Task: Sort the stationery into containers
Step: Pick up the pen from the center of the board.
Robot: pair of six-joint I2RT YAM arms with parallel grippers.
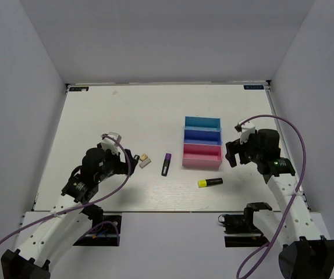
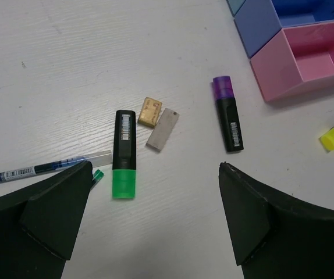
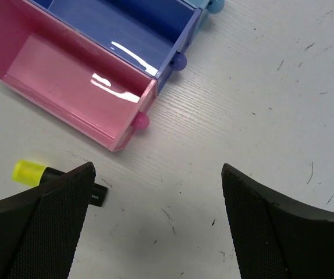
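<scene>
My left tool (image 2: 155,174) was spread wide and empty above the worktop (image 1: 126,110). At the lower left of its wrist view lay a pen (image 2: 39,168), thin and likely to roll, so I judged a grip at mid-barrel best. Just right of it was a green highlighter (image 2: 124,154), stiff and light, with flat sides to pinch across. Beside its black end sat the tan eraser (image 2: 149,111), touching or almost touching the pale eraser (image 2: 163,128). Both looked small and rubbery, easy to nudge, and taking one would risk dragging the other. The marker (image 2: 228,116) lay apart at centre right, with open room on both sides.

At the upper right stood the pink tray (image 2: 277,64) and blue tray (image 2: 257,23), with the cyan tray (image 1: 202,121) beyond them. Their thin walls were the edges I had to mind. The yellow highlighter (image 1: 210,182) lay just below the pink tray. My right tool (image 3: 158,171) was also wide and empty, over bare worktop right of the trays.
</scene>
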